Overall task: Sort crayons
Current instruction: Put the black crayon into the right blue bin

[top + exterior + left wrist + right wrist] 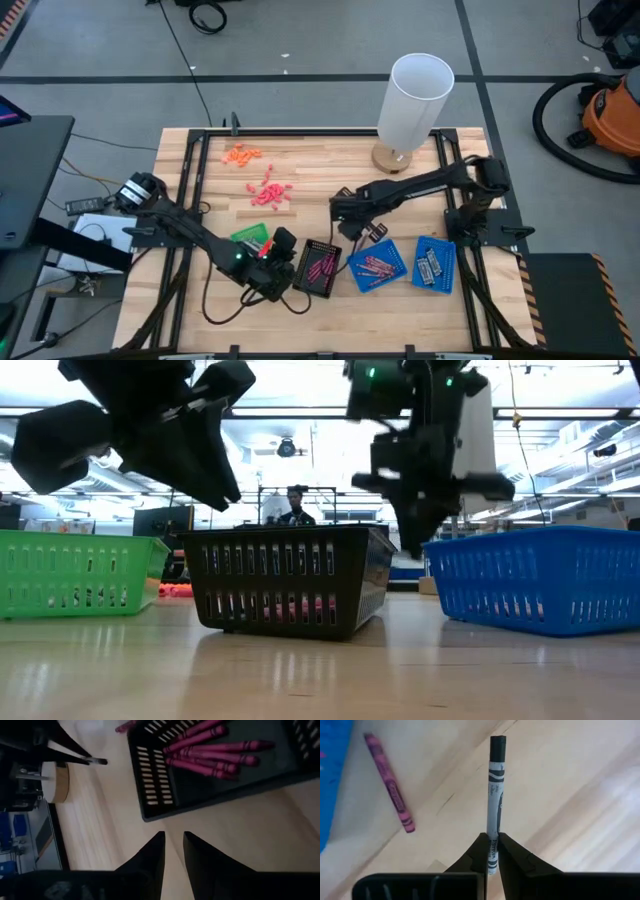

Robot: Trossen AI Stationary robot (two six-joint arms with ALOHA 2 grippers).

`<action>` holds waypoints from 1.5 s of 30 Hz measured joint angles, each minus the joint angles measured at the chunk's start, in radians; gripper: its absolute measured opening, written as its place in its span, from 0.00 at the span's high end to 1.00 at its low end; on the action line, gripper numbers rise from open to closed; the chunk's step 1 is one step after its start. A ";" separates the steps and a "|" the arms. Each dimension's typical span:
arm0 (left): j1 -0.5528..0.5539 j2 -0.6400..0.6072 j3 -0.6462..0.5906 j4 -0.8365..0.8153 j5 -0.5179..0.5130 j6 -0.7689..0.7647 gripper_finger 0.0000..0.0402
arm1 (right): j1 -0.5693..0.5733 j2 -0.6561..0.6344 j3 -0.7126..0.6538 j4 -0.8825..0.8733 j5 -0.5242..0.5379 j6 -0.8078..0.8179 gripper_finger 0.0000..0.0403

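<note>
Because the right gripper [491, 851] pinches the grey crayon [495, 795] only at its tip, above the desk [560, 795] near centre, it could swivel or drop; a pink crayon [388, 782] lies at ten o'clock.

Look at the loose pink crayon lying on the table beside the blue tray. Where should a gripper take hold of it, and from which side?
Grip the pink crayon at mid-length, coming straight down from above. It lies flat on the bare table, so only its top and long sides are free; fingers should close across its narrow width. The right gripper is already shut on the grey crayon, so that must be dropped first.
</note>
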 joint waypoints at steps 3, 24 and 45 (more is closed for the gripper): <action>0.000 -0.013 0.000 0.010 -0.004 -0.001 0.81 | 0.011 -0.055 0.000 0.001 0.000 0.020 0.91; 0.000 -0.017 0.000 0.015 -0.023 -0.002 0.81 | 0.234 -0.324 0.001 -0.192 -0.001 0.433 0.91; 0.002 -0.017 0.063 0.012 -0.056 0.056 0.81 | 0.423 -0.341 -0.135 -0.367 -0.153 1.237 0.91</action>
